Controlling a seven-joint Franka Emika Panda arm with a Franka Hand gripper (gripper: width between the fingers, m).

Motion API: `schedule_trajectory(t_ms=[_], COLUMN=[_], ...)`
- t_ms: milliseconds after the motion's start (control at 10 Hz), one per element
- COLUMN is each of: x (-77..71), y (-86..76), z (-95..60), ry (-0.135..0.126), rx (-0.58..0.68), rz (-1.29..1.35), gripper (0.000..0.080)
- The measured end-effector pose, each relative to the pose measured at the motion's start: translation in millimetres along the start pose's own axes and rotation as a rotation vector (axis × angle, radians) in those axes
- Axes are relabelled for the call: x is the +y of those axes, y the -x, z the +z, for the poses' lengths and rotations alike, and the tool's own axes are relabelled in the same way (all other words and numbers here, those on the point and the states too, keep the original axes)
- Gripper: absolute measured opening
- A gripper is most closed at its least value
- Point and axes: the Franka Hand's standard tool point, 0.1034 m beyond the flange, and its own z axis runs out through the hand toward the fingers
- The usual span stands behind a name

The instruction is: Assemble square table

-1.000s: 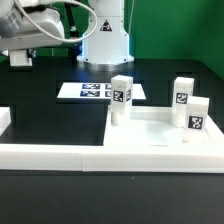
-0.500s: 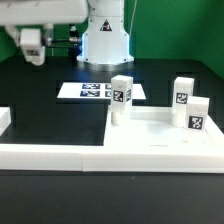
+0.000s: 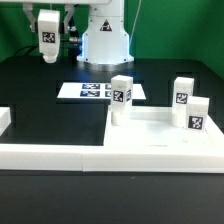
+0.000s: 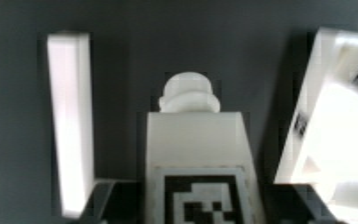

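Observation:
The square table's white top [image 3: 150, 143] lies flat on the black table, toward the exterior view's right. Three white tagged legs stand upright on it: one at its far left corner [image 3: 121, 99], one at the far right [image 3: 183, 97], one just in front of that [image 3: 198, 115]. High at the back left, my gripper [image 3: 47, 42] is shut on a fourth leg [image 3: 47, 30], tag facing the camera. In the wrist view this leg [image 4: 201, 140] runs out from between the dark fingers [image 4: 112, 200] of my gripper [image 4: 202, 206], its rounded peg end away from the jaws.
The marker board [image 3: 98, 91] lies behind the top, below the arm's white base [image 3: 104, 40]. A long low white border wall [image 3: 50, 155] runs along the front, with a raised end [image 3: 5, 120] at the left. The wrist view shows white strips on both sides of the leg.
My gripper has carried the leg toward the exterior view's right. The leg's tag now faces the exterior camera. The top and the three standing legs have not moved.

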Motion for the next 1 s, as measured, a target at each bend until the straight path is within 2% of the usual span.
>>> schedule_trajectory(t_ms=[100,300,400,500,700,800,1000], x=[0.9,11.2,-12.4,-47.3,-92.6,-116.4,-107.2], y=[6.5,4.9,-0.1,-15.0,-52.0,-70.8,-63.5], z=[2.2,1.3,3.2,0.4,2.2,-7.0,-2.2], ry=[0.004,0.066,0.047,0.013,-0.044,-0.060,-0.047], rx=[0.031,0.173,0.191,0.208,0.187,0.199,0.196], rz=[0.008,-0.002,0.031,0.026,0.033,0.051,0.030], gripper=[0.0287,0.0287,0.0287,0.0287,0.0287,0.0287,0.0287])
